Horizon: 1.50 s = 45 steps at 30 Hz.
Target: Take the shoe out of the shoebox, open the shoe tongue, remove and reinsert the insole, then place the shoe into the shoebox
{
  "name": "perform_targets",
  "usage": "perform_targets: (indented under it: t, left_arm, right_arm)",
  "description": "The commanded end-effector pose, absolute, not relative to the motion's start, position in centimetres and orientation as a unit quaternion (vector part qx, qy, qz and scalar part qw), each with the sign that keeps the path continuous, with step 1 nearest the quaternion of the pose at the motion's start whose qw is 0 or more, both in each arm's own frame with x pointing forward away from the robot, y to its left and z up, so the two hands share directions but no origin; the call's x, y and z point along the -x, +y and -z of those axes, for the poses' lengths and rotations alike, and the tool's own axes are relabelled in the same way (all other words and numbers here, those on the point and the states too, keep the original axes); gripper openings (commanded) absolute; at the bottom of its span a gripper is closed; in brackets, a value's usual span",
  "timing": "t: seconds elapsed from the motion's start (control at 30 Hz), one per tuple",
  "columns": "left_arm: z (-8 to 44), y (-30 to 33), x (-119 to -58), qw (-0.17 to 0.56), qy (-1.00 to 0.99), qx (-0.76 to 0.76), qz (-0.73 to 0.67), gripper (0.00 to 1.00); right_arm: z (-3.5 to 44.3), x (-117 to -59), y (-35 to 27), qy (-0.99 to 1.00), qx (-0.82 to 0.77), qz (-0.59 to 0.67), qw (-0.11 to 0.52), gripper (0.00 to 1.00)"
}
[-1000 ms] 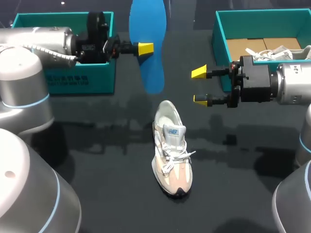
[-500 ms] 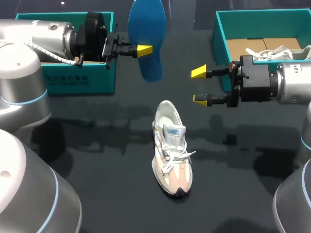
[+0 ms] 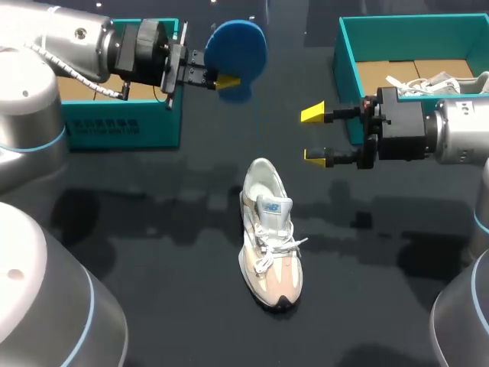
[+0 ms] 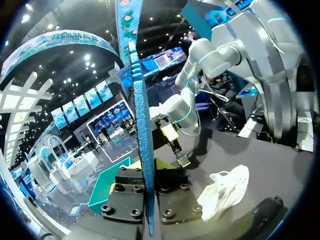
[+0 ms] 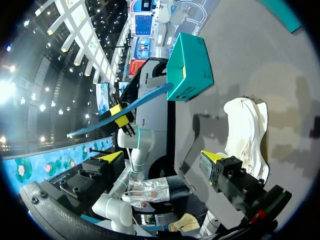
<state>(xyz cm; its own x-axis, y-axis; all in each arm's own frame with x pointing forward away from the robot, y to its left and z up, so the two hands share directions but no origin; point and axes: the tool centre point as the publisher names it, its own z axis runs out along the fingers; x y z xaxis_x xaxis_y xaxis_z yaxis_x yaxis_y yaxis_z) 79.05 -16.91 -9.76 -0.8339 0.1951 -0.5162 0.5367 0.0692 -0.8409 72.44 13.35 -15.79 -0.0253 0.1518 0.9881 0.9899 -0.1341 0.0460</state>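
Observation:
A white and beige shoe (image 3: 269,233) lies on the black table, toe toward the near edge. My left gripper (image 3: 228,80) is up in the air beyond it, shut on a blue insole (image 3: 237,47). In the left wrist view the insole (image 4: 142,125) stands edge-on between the fingers, with the shoe (image 4: 225,187) below and to one side. My right gripper (image 3: 313,136) hangs open to the right of the shoe's heel, holding nothing. From the right wrist, the open gripper (image 5: 165,157) faces the shoe (image 5: 245,130) and the insole (image 5: 125,107).
A teal shoebox (image 3: 344,53) at the back right holds brown cardboard and a second shoe (image 3: 439,80). Another teal box (image 3: 122,122) stands at the back left, behind my left arm. Both large arm bases fill the near corners.
My left wrist has turned, so the insole no longer hangs long and upright but shows end-on as a short rounded shape. The right arm and the shoe have not moved.

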Motion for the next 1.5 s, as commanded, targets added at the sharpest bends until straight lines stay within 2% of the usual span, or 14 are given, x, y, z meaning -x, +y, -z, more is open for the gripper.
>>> perform_targets:
  t: [0.03,0.57,1.17,1.33,1.5]
  left_arm:
    - [9.8,-17.0,-77.9,0.175,0.711,-0.289,0.616,0.00]
    - [12.8,-17.8,-76.9,0.361,0.625,-0.431,0.542,0.00]
    - [13.4,-18.2,-77.0,0.368,0.607,-0.479,0.516,0.00]
    - [13.1,-18.6,-77.1,0.430,0.553,-0.528,0.480,0.00]
    - [13.9,-19.5,-78.0,0.461,0.521,-0.538,0.475,0.00]
  right_arm:
    - [15.9,-72.4,13.5,-0.509,0.561,0.503,0.415,1.00]
    - [15.9,-72.4,13.5,-0.509,0.561,0.503,0.415,1.00]
    - [15.9,-72.4,13.5,-0.509,0.561,0.503,0.415,1.00]
    - [15.9,-72.4,13.5,-0.509,0.561,0.503,0.415,1.00]
    - [15.6,-72.7,14.1,-0.513,0.558,0.503,0.414,1.00]
